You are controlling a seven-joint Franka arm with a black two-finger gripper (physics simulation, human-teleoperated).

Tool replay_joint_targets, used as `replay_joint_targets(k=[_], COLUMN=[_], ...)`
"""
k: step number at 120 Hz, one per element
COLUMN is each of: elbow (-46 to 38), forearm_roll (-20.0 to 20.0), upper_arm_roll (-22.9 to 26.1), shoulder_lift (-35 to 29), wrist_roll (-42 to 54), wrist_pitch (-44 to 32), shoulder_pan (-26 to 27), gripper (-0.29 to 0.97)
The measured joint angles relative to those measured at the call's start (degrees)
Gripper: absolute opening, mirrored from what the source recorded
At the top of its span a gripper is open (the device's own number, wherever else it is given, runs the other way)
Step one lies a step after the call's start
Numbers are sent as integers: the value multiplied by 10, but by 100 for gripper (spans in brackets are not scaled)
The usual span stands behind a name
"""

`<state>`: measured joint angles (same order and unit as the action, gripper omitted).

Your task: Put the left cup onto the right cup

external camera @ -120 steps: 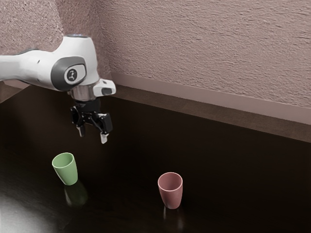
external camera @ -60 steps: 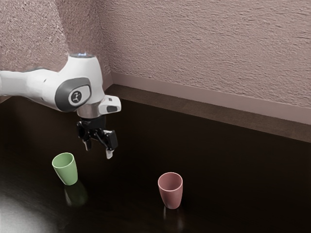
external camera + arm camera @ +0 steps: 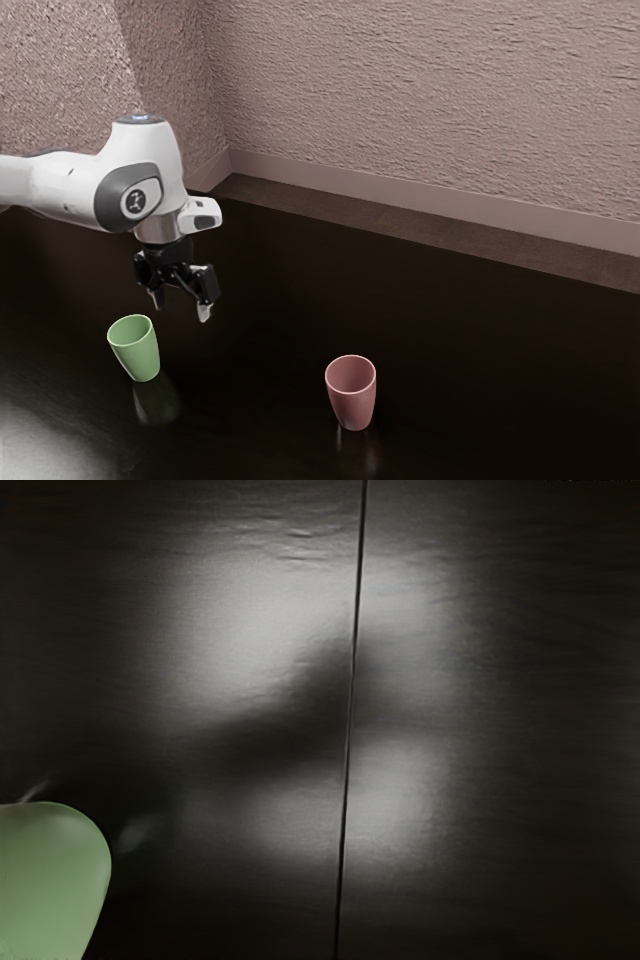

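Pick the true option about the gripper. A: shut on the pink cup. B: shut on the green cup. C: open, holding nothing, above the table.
C: the gripper hangs open beside and above the green cup, touching neither it nor the pink cup.

The small green plastic tumbler cup (image 3: pixel 134 347) stands upright on the dark glossy counter (image 3: pixel 450 330), toward the exterior view's left. The small pink plastic tumbler cup (image 3: pixel 350 391) stands upright well apart, to its right and slightly nearer the front edge. The black two-finger gripper (image 3: pixel 180 308) hangs above the counter, just behind the green cup (image 3: pixel 45 880) and clear of it. The rough plaster wall (image 3: pixel 420 100) rises behind the counter's rear edge.
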<state>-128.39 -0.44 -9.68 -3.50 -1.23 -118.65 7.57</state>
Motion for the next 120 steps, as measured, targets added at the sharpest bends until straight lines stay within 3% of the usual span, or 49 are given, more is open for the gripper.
replay_joint_targets(k=[41, 120], elbow=[-1, -31], forearm_roll=[4, 7], upper_arm_roll=[-40, -55], shoulder_lift=[0, -14], wrist_roll=[25, 53], wrist_pitch=[-2, -1], shoulder_pan=[-4, -1], gripper=[68, 68])
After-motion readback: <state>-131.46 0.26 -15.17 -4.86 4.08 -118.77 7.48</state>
